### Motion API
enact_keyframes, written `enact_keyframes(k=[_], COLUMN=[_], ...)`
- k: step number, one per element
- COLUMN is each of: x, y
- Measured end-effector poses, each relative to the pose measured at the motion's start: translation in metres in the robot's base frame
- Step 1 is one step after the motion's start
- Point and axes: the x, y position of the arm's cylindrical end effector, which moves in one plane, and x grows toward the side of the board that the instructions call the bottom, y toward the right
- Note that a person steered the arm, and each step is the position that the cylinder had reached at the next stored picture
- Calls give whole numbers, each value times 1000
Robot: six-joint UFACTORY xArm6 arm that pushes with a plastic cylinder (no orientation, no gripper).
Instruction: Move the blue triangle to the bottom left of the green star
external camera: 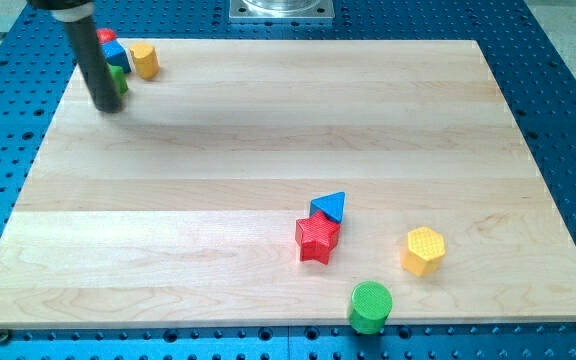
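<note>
Rod and blocks crowd the view's top left corner of the wooden board (268,130), which lies on a blue perforated table (568,100). My tip (109,107) rests on the board there, at the end of the dark rod, whose upper part is cut off by the view's top edge. The rod has no jaws and holds nothing; it only stands in front of a small cluster. Behind it a red block (105,36), a blue block (116,53) and a green block (118,78) are each partly hidden, so I cannot tell their shapes; whether the green one is the star cannot be made out. My tip sits just below and to the left of that green block, seemingly touching it. Just to the right of the cluster stands a rounded yellow block (145,59), fully visible.

Well apart, toward the view's bottom right, the blue triangle (330,207) lies on the board, touching the upper edge of a red star (317,239). Lower down, a green cylinder (371,306) stands at the board's bottom edge. Right of the red star, a yellow hexagon (424,250) stands alone. My tip is far from the blue triangle, across the board diagonally.
</note>
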Motion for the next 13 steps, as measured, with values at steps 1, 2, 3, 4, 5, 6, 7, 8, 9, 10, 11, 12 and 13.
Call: enact_keyframes(k=[1,2,3,4,5,6,7,8,9,10,11,12,13], x=[-7,-3,36,133,208,260,249,218,186,178,125,56,22], y=[22,122,242,320,419,487,397,282,245,260,244,154,50])
